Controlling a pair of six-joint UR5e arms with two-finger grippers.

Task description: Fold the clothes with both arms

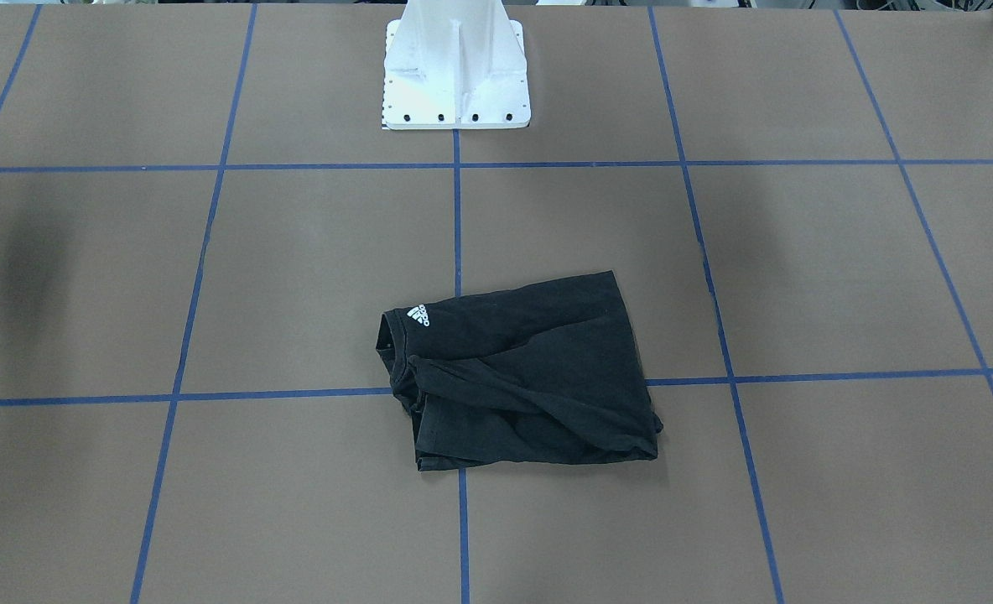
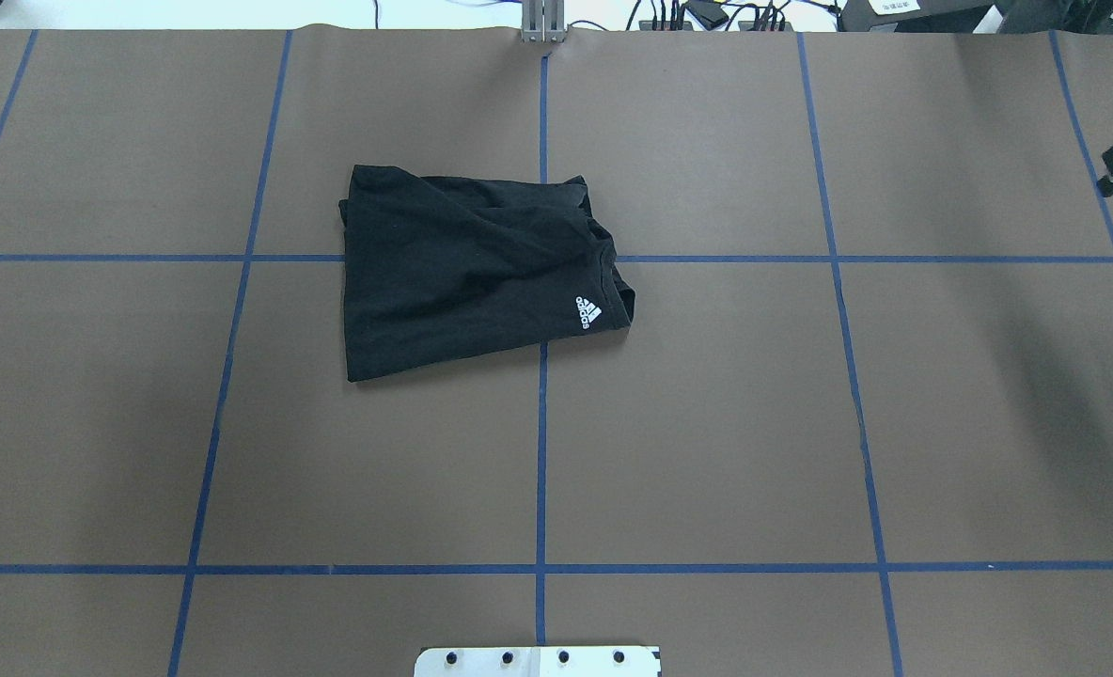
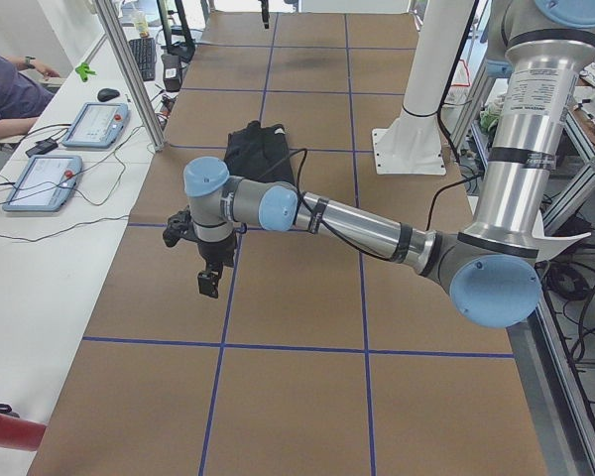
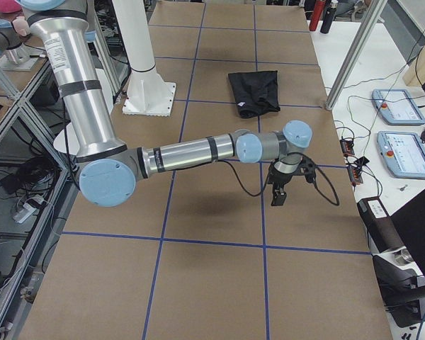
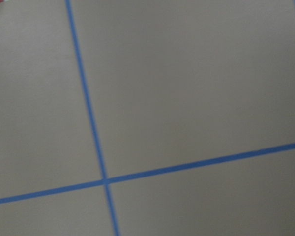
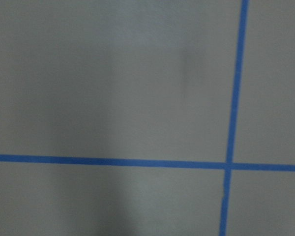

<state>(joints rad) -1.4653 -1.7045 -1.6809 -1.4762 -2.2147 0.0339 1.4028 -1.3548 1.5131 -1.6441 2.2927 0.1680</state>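
Black T-shirt (image 1: 530,369) folded to a rough rectangle, flat on the brown desk (image 1: 798,268) near its middle, over a crossing of blue tape lines (image 1: 457,210). White logo (image 1: 418,315) faces up by the collar; top layer creased.

Left arm (image 3: 357,226) stretched out low at one desk end, left end effector (image 3: 210,283) pointing down, seemingly clear of the surface, well apart from the shirt. Right arm (image 4: 191,152) reaches likewise at the other end, right end effector (image 4: 278,196) pointing down. Both too small: cannot tell if fingers are spread or pressed together.

Brown table (image 2: 707,423), blue tape grid (image 2: 540,470). Folded black shirt (image 2: 462,273) flat on table, well apart from white pedestal (image 1: 456,75), straddling a grid crossing.
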